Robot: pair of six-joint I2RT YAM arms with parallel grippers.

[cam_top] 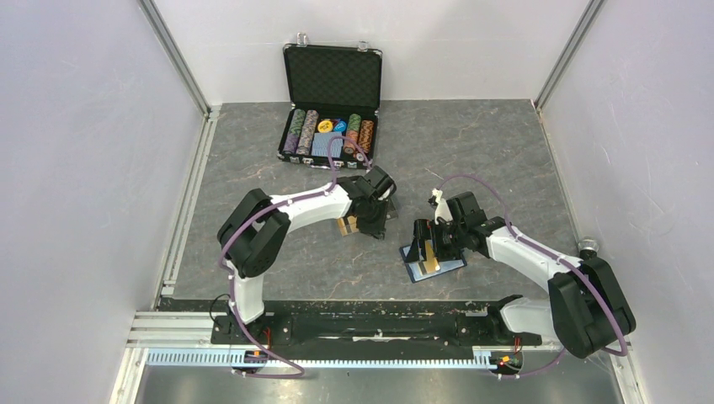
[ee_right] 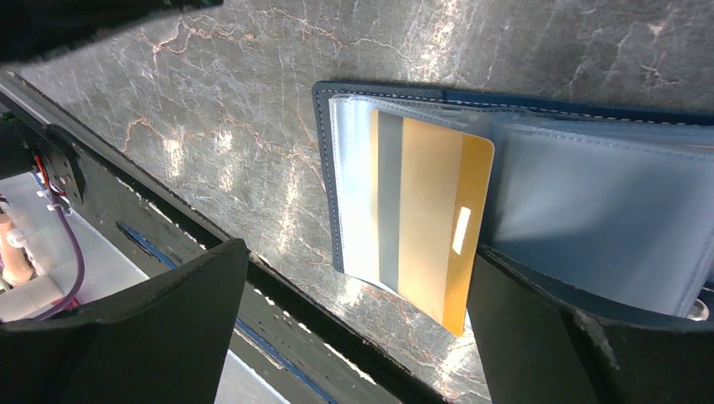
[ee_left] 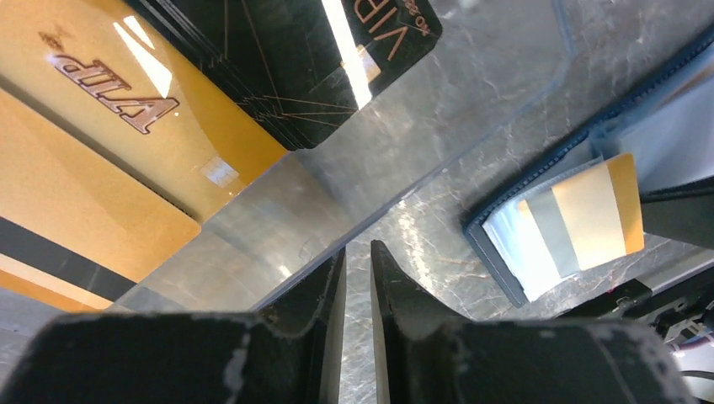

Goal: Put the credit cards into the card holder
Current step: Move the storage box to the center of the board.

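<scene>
The navy card holder (cam_top: 448, 268) lies unfolded on the table, its pale pockets (ee_right: 589, 202) facing up. A gold credit card (ee_right: 438, 219) sits partly inside the end pocket, its long edge sticking out. My right gripper (ee_right: 358, 252) hangs wide open just over that card (cam_top: 429, 257), one finger off the holder and the other above the pocket beside the card. More credit cards, gold (ee_left: 101, 151) and glossy black (ee_left: 320, 67), lie in a clear tray (ee_left: 354, 168). My left gripper (ee_left: 358, 248) hovers at the tray's edge (cam_top: 370, 220), its jaws a narrow slit apart with nothing between them.
An open black chip case (cam_top: 330, 93) with poker chips and a blue deck stands at the back centre. A black mounting rail (cam_top: 337, 324) runs along the near edge, close to the card holder. White walls enclose the marbled table on three sides.
</scene>
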